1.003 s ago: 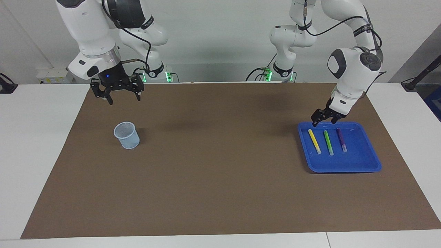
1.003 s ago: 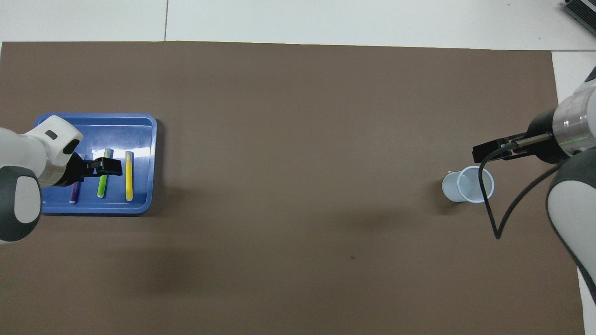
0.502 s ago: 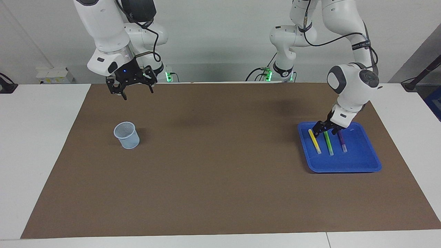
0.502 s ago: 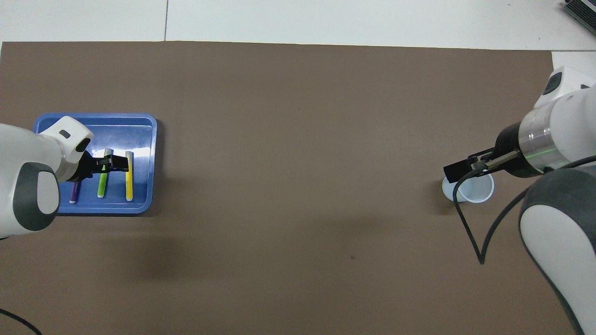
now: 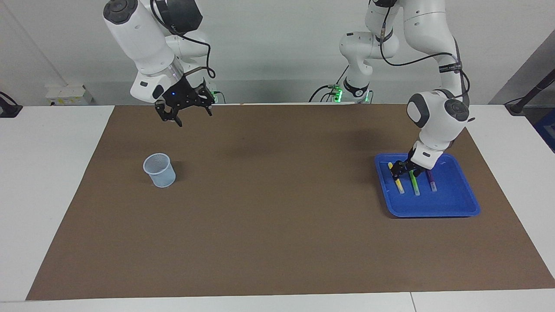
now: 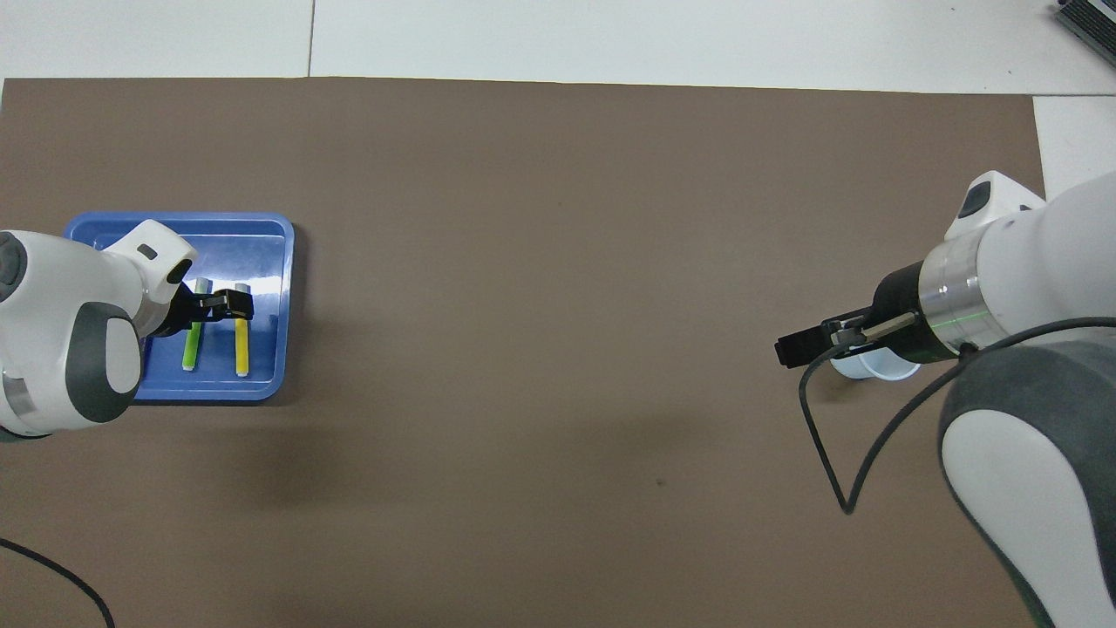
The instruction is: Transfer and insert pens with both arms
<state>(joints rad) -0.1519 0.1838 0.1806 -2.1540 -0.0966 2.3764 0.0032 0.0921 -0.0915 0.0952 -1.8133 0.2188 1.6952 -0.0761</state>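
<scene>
Facing view: the left gripper (image 5: pixel 401 170) sits low in the shallow blue plastic tray (image 5: pixel 451 203) at the left arm's end of the desk, fingers spread astride the slim yellow pen (image 5: pixel 398 182). This pen lies flat beside the green pen (image 5: pixel 415 185) and purple pen (image 5: pixel 431 182), long axes running toward the robots, pale ends pointing away. The right gripper (image 5: pixel 184 113), fingers wide and empty, hangs near the translucent plastic cup (image 5: pixel 160 170).

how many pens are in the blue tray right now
3, side by side in the blue tray: yellow pen with the left gripper low over it, green pen in the middle, purple pen.
</scene>
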